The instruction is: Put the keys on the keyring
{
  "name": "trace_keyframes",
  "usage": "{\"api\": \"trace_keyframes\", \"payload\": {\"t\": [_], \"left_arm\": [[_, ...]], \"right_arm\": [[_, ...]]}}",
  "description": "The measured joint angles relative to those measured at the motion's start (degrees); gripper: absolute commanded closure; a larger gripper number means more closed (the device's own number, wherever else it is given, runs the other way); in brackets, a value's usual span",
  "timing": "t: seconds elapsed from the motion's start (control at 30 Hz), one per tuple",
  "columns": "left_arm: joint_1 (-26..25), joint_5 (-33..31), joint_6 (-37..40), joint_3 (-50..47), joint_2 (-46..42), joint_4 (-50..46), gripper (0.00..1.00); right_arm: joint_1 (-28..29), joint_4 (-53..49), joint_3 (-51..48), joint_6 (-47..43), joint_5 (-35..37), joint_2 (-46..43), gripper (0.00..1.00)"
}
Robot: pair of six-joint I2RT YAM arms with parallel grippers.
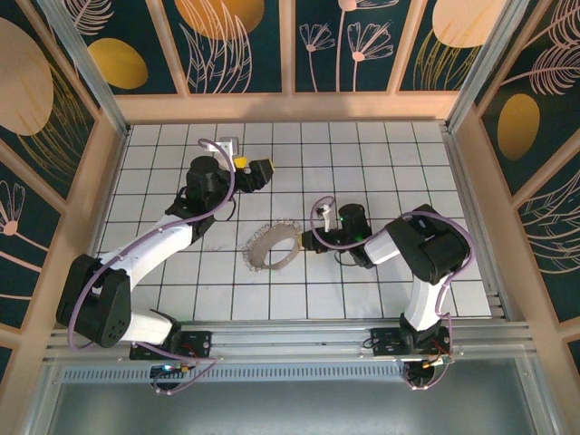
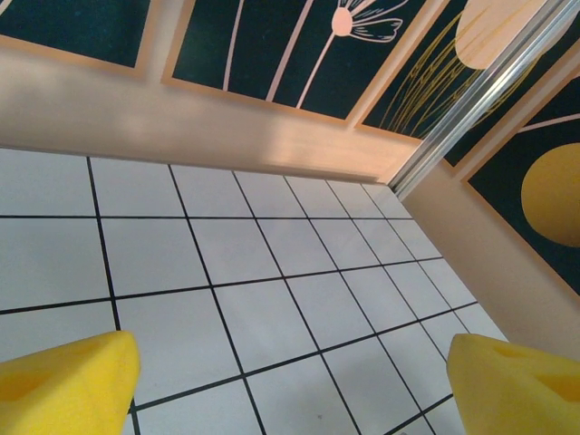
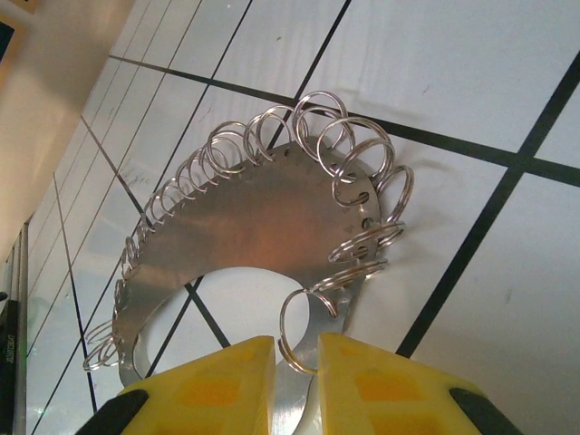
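Observation:
The keyring [image 3: 263,217] is a flat metal loop with several wire split rings along its outer edge; it lies on the tiled floor at mid-table [image 1: 263,237]. My right gripper [image 3: 296,358] sits at the loop's right end [image 1: 306,241]. Its yellow fingers [image 3: 217,390] are nearly together, with the loop's flat band between them and one split ring just beyond their tips. My left gripper [image 1: 257,167] hovers over the far-left tiles, away from the loop. Its yellow pads [image 2: 63,385] stand wide apart with bare tiles between them [image 2: 294,381]. The keys are out of view.
A small pale square camera mount sits on the left arm's wrist. Wooden walls [image 1: 290,107] with dark flower panels close in the tiled floor at the back and both sides. A metal rail [image 1: 299,331] runs along the near edge.

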Motion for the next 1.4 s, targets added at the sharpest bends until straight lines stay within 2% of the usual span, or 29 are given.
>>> {"api": "trace_keyframes", "payload": {"t": [0.3, 0.83, 1.4], "left_arm": [[0.0, 0.02, -0.24, -0.04, 0.0, 0.37, 0.12], [0.0, 0.02, -0.24, -0.33, 0.0, 0.39, 0.12], [0.0, 0.04, -0.24, -0.33, 0.02, 0.39, 0.11]], "right_arm": [[0.02, 0.0, -0.02, 0.02, -0.24, -0.15, 0.75], [0.28, -2.01, 1.29, -0.09, 0.42, -0.15, 0.76], [1.55, -3.96, 2.14, -2.01, 3.61, -0.15, 0.85]]}}
